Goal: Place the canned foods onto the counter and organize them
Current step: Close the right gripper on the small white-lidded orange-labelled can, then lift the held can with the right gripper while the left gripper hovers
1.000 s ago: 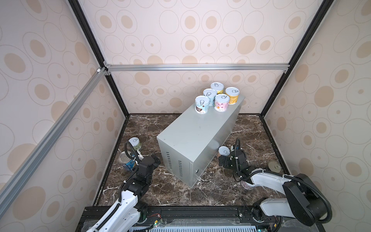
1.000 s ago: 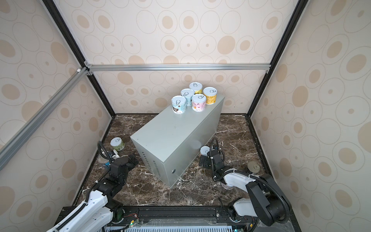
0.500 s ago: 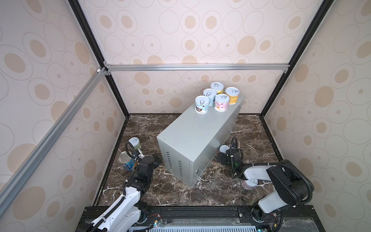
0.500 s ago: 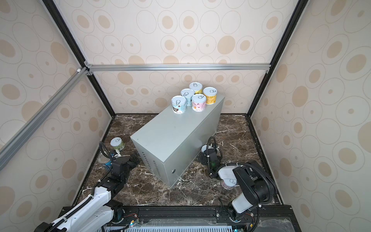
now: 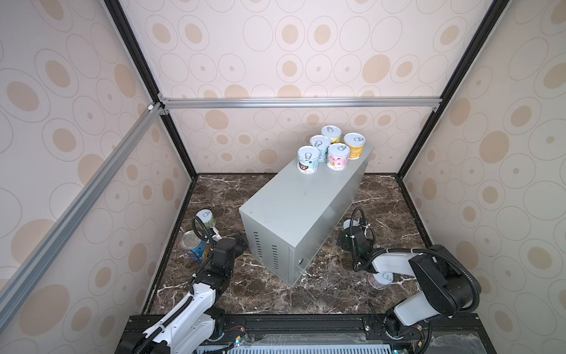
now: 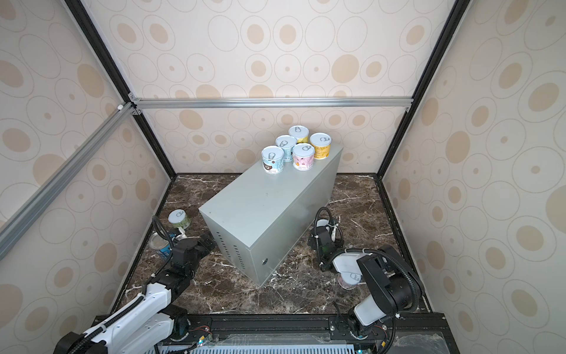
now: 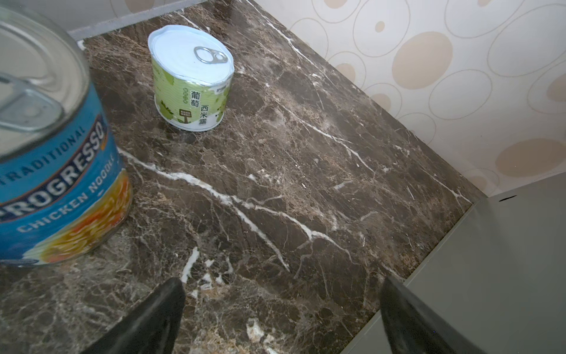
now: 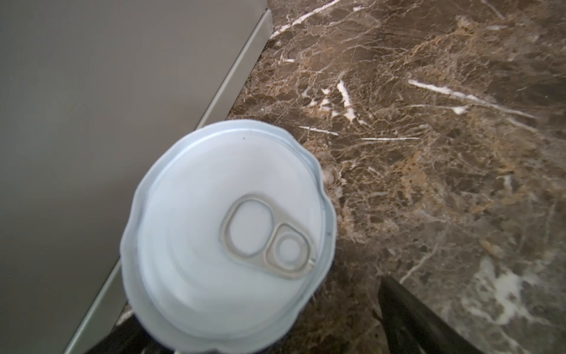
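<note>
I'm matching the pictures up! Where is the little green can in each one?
In a top view: green can on the marble, left of the grey counter.
In a top view: there too.
Left wrist: on the marble past the blue can.
Right wrist: not in it.
Landmark: the counter.

Left arm [image 5: 196,303]: I extend it forward and low from the base, with the wrist in line with the forearm. My left hand [image 7: 283,297] points ahead, and its two fingers [image 7: 159,312] stand wide apart. Right arm [image 5: 395,266]: I bend it sharply at the elbow, with the forearm running inward and low. My right hand [image 5: 347,237] is held low, jaws spread wide.
</note>
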